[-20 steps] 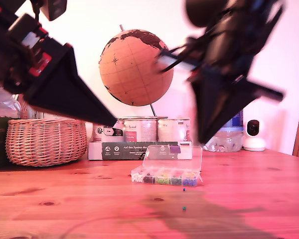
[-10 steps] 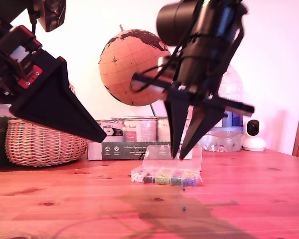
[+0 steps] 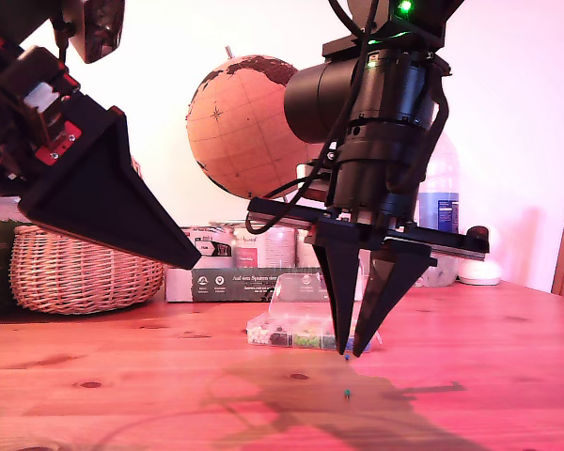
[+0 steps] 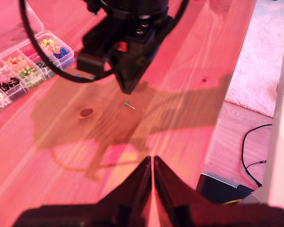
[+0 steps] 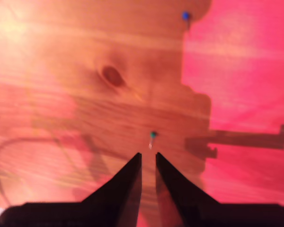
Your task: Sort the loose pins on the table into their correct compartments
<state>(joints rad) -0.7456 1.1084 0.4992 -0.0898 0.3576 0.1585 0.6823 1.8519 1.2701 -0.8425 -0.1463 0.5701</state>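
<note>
Above the green pin (image 5: 153, 135) on the worktop (image 3: 122, 376), lower second end effector (image 5: 148, 158), slightly spread, straight down, then pinch gently.

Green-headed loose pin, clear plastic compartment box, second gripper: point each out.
green-headed loose pin (image 5: 153, 135): second wrist view, on its head.
clear plastic compartment box (image 4: 19, 66): first wrist view, on a divider wall.
my second gripper (image 3: 353, 353): exterior view, between fingertips.

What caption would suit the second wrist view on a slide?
My second gripper, jaws slightly apart, hovers just short of a green-headed pin on the wooden table.
</note>
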